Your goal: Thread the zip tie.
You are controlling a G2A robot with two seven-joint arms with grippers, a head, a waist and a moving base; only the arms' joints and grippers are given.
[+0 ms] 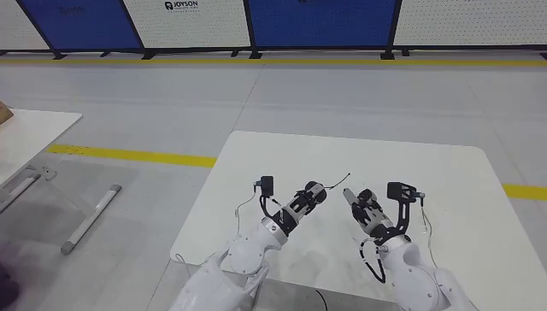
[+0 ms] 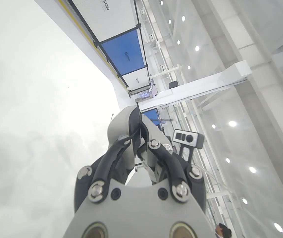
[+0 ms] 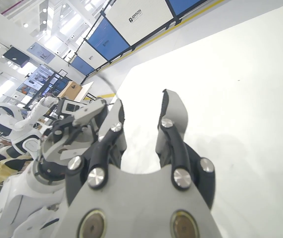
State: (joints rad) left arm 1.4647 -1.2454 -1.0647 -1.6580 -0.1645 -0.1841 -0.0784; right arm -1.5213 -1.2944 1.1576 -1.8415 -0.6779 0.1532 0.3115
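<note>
Over the bench (image 1: 444, 166), the left hand (image 1: 316, 190) pinches the black zip tie (image 1: 338, 181) tight, while the right hand (image 3: 143, 97) nearby stands wide apart, holding nothing.

A white worktop (image 1: 359, 153) with rounded corners stands on a pale grey floor (image 1: 171, 97). A yellow floor line (image 1: 128, 155) runs out from under its left edge. A second yellow stripe (image 1: 342, 61) follows the foot of a row of black-framed partitions beyond the far edge, where blue panels (image 1: 325, 8) alternate with white perforated panels (image 1: 184, 8). Off to the left stands another white table (image 1: 34, 132), with the grey foot of its leg resting on the floor. Overhead, round ceiling lights (image 2: 232, 123) shine among white beams (image 2: 238, 71).
</note>
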